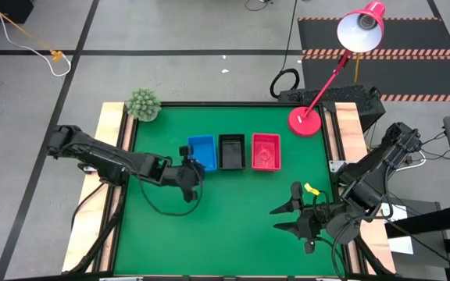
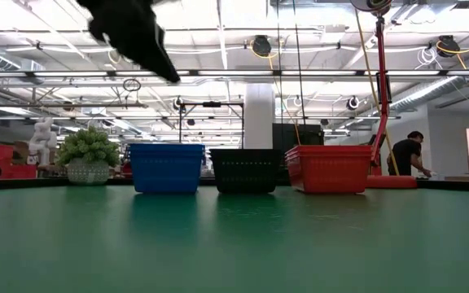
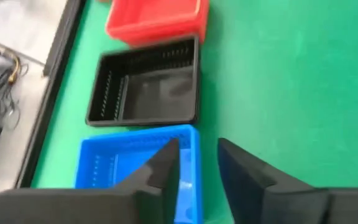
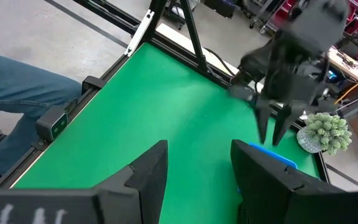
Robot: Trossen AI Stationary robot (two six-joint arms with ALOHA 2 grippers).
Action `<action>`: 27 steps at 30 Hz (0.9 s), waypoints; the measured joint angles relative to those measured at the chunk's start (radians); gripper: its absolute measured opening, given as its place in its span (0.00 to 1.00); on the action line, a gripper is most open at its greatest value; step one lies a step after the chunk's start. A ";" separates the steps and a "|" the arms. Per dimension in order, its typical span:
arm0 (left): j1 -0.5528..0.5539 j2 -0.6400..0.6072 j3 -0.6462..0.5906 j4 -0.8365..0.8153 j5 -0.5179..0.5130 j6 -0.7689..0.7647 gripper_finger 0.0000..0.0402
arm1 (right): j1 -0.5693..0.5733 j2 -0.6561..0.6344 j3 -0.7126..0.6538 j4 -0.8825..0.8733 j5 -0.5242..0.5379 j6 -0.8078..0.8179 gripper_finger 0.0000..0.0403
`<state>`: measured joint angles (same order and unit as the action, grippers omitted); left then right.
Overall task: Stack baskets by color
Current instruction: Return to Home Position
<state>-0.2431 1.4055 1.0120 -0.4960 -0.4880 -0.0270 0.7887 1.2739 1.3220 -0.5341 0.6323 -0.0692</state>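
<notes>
Left gripper: fingers apart and holding nothing. I hang it above the green-topped desk, just beside a corner of the blue pile.
Right gripper: released and empty, high over the desk's right front, well apart from every basket.
Baskets: three piles stand in a row at mid-desk. The blue rectangular mesh-walled plastic baskets are on my left. The black mesh-walled plastic baskets are between. The red mesh-walled plastic baskets are nearest the round red lamp base. The low view shows small gaps between the piles.
Step in hand: each colour sits in its own pile, so I judge the sorting done. What remains is taking my left arm back to rest.
Next move: I should lift straight up first, so neither finger catches the blue rim, then fold back toward the desk's left side. The right arm looks parked.
Hard to make out: I cannot count the baskets in any pile. From above each pile reads as a single basket, and from the low view as one block of wall.
Cut off: the low view shows my left gripper only as a dark blurred shape at its upper edge. The left wrist view crops the red pile.
Beyond the desk: a person's trouser leg shows beside the frame.
</notes>
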 joint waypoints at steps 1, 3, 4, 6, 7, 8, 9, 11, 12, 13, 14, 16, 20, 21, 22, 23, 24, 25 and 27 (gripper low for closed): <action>-0.011 -0.015 0.005 -0.001 -0.006 0.000 0.24 | 0.000 0.000 0.000 -0.001 0.000 0.000 0.42; -0.037 -0.052 0.012 0.014 -0.026 -0.006 0.18 | 0.000 0.000 0.000 -0.005 0.000 0.001 0.42; -0.050 -0.072 0.012 0.001 -0.036 -0.009 0.15 | 0.000 0.000 0.000 -0.009 0.000 0.001 0.42; -0.075 -0.101 0.012 0.010 -0.049 -0.011 0.08 | 0.000 0.000 0.000 -0.014 0.000 0.001 0.40; -0.088 -0.114 0.013 0.005 -0.052 -0.012 0.05 | 0.000 0.000 0.000 -0.019 0.000 0.001 0.39; -0.102 -0.127 0.011 -0.007 -0.054 -0.013 0.03 | 0.000 0.000 0.000 -0.019 0.000 0.001 0.37; -0.115 -0.134 0.011 -0.003 -0.059 -0.013 0.02 | 0.000 0.000 -0.004 -0.010 0.000 0.001 0.34; -0.136 -0.147 0.013 0.011 -0.070 -0.003 0.02 | -0.002 -0.002 -0.019 -0.002 0.000 -0.005 0.28; -0.151 -0.154 0.012 -0.001 -0.073 0.004 0.02 | -0.003 -0.003 -0.030 0.002 -0.001 -0.011 0.24; -0.161 -0.161 0.011 -0.003 -0.079 0.008 0.02 | -0.003 -0.007 -0.042 0.008 -0.001 -0.017 0.21; -0.168 -0.165 0.011 0.008 -0.087 0.013 0.02 | -0.004 -0.011 -0.053 0.012 -0.001 -0.021 0.17; -0.178 -0.176 0.012 0.005 -0.093 0.025 0.02 | -0.008 -0.025 -0.077 0.020 -0.003 -0.029 0.09; -0.188 -0.198 0.011 0.009 -0.098 0.032 0.01 | -0.020 -0.078 -0.141 0.071 -0.006 -0.043 0.02; -0.188 -0.201 0.011 0.008 -0.098 0.032 0.01 | -0.026 -0.095 -0.164 0.097 -0.006 -0.050 0.02; -0.188 -0.202 0.011 0.009 -0.097 0.032 0.02 | -0.033 -0.113 -0.187 0.124 -0.006 -0.060 0.03; -0.188 -0.203 0.005 0.019 -0.098 0.037 0.02 | -0.039 -0.132 -0.216 0.148 -0.007 -0.071 0.03; -0.188 -0.204 -0.004 0.035 -0.097 0.048 0.03 | -0.046 -0.155 -0.247 0.166 -0.008 -0.080 0.02; -0.187 -0.204 -0.016 0.059 -0.098 0.062 0.03 | -0.052 -0.177 -0.279 0.189 -0.009 -0.089 0.02; -0.182 -0.204 -0.042 0.110 -0.095 0.095 0.02 | -0.074 -0.226 -0.346 0.239 -0.030 -0.108 0.00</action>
<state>-0.4251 1.2015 0.9696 -0.3857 -0.5830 0.0678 0.7149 1.0481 0.9759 -0.2955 0.6020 -0.1777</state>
